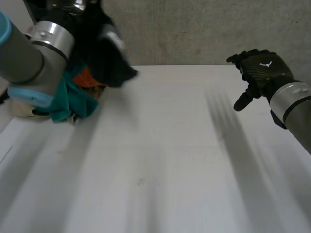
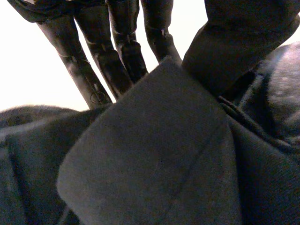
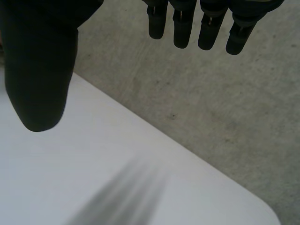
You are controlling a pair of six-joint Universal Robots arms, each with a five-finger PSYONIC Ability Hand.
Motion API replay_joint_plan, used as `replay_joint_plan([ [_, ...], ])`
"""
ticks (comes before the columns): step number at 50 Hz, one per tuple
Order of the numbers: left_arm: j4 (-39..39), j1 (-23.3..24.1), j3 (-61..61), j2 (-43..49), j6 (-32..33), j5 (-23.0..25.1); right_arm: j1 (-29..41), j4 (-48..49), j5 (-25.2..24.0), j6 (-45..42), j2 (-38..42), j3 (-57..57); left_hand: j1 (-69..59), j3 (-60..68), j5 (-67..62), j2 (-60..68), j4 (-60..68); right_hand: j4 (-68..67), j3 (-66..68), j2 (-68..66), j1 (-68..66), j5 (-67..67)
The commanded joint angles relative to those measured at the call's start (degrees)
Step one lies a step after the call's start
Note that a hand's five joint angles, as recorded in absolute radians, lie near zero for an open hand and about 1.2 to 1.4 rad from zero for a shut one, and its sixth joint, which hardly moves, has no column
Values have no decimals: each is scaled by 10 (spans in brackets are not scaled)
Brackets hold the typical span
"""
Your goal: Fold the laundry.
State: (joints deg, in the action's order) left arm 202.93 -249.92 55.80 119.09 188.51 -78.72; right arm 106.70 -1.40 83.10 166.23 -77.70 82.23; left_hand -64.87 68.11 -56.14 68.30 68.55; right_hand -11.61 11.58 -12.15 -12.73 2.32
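My left hand (image 2: 123, 49) is shut on a dark cloth (image 2: 154, 154): the fabric is pinched between its fingers and its thumb (image 2: 243, 42). In the head view that dark cloth (image 1: 111, 54) hangs lifted at the far left of the table, just past my left arm (image 1: 34, 53). Under it lies a laundry pile (image 1: 73, 99) of teal, orange and cream pieces. My right hand (image 1: 262, 70) hovers over the far right of the table, open and holding nothing; its fingers (image 3: 183, 23) are straight and its thumb (image 3: 40, 70) stands apart.
The white table (image 1: 170, 160) stretches bare across the middle and front. A grey concrete wall (image 1: 194, 29) runs behind its far edge. The table's far right corner (image 3: 253, 206) lies below my right hand.
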Motion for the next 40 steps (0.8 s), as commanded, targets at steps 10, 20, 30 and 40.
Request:
replay_joint_plan([
  [10, -92, 313, 189, 89, -48, -70, -50, -8, -1, -4, -11, -10, 68, -101, 81, -103, -105, 16, -16, 21, 27, -23],
  [20, -124, 252, 169, -15, -39, -105, -45, -75, -2, -84, 16, -15, 407, -439, 420, -441, -444, 16, -16, 21, 27, -23],
  [30, -126, 62, 167, -65, -21, -63, 27, -131, -15, -98, 13, 37, 454, -486, 467, -488, -491, 16, -16, 21, 27, -23],
  [40, -125, -46, 49, 140, 134, 93, 175, -1, -11, 34, 67, 66, 449, -481, 462, -483, -486, 16, -16, 21, 27, -23],
])
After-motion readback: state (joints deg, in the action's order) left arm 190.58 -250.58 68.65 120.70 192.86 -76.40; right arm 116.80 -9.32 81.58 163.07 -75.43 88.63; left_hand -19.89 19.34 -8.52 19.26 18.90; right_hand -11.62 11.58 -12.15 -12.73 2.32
